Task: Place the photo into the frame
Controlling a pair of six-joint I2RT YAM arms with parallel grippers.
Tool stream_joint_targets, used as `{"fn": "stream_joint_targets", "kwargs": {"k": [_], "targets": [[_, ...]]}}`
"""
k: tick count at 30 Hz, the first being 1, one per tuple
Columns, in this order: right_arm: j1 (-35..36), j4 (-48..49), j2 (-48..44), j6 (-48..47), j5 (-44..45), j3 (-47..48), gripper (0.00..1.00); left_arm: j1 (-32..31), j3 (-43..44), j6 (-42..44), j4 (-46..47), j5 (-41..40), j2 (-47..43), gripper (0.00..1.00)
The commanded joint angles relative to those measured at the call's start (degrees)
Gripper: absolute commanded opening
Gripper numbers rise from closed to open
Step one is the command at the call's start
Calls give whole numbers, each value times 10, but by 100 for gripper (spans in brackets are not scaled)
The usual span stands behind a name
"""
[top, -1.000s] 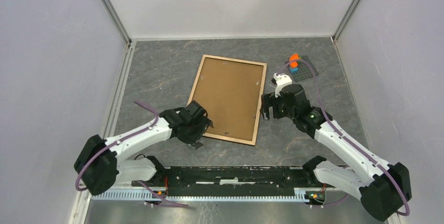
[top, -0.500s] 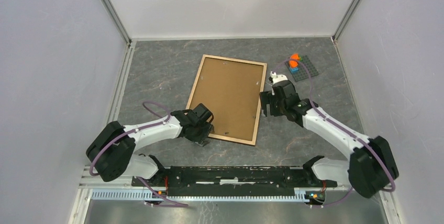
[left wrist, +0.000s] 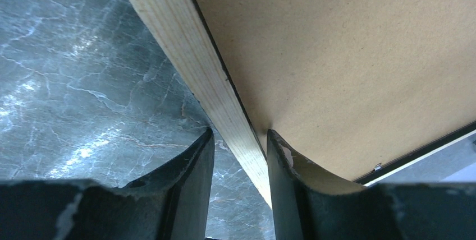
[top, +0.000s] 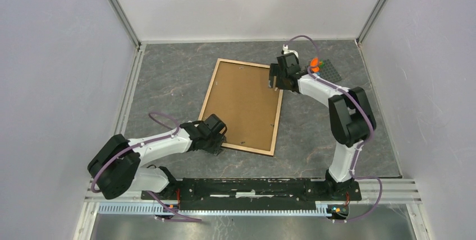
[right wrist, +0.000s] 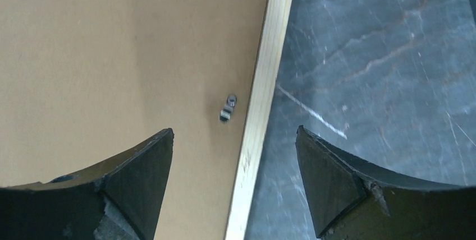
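Observation:
The frame (top: pixel 207 97) lies flat on the table, light wood rim up, with the brown fibreboard backing panel (top: pixel 247 105) filling it. The photo is hidden. My left gripper (top: pixel 216 140) is at the frame's near left corner. In the left wrist view its jaws (left wrist: pixel 238 136) are narrowly open astride the rim (left wrist: pixel 191 55), one finger over the backing, with table showing beside the rim. My right gripper (top: pixel 273 82) is open over the far right corner, and in the right wrist view (right wrist: pixel 234 133) it straddles the rim (right wrist: pixel 264 83).
A small metal clip (right wrist: pixel 227 108) sits on the backing beside the right rim. A grey studded plate (top: pixel 330 73) with an orange piece (top: pixel 315 63) lies just right of the right gripper. Enclosure walls stand on the left, back and right.
My right arm has swung from the middle of the frame's right edge to its far right corner. My left gripper has settled a little lower on the near left corner. The frame has barely moved.

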Motion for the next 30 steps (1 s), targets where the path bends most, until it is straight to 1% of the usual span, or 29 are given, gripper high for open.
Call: {"fn": "stream_joint_targets", "kwargs": {"k": [1, 4, 7, 10, 12, 20, 23, 26, 29, 30], "targets": [[-4, -8, 62, 23, 22, 68, 84, 3, -25, -28, -20, -42, -6, 47], [-5, -20, 86, 26, 42, 88, 79, 5, -24, -22, -27, -41, -7, 47], [-5, -21, 95, 26, 57, 89, 71, 4, -29, -22, -20, -42, -11, 46], [-5, -32, 104, 23, 51, 92, 62, 5, -23, -18, -13, -35, -3, 45], [-5, -30, 103, 20, 49, 86, 59, 5, -20, -17, -6, -24, 6, 45], [-6, -46, 101, -1, 29, 76, 29, 5, -15, -15, 0, -21, 16, 44], [-8, -38, 97, -13, 23, 58, 23, 7, -13, -12, 2, -21, 19, 44], [-14, -23, 104, -61, 13, 53, 17, 9, -12, -6, 2, -18, 24, 44], [-17, 11, 113, -135, 4, 48, 2, 12, -11, 4, 5, -16, 27, 44], [-18, 2, 116, -149, 5, 53, 0, 14, -10, 9, 5, -16, 28, 43]]}}
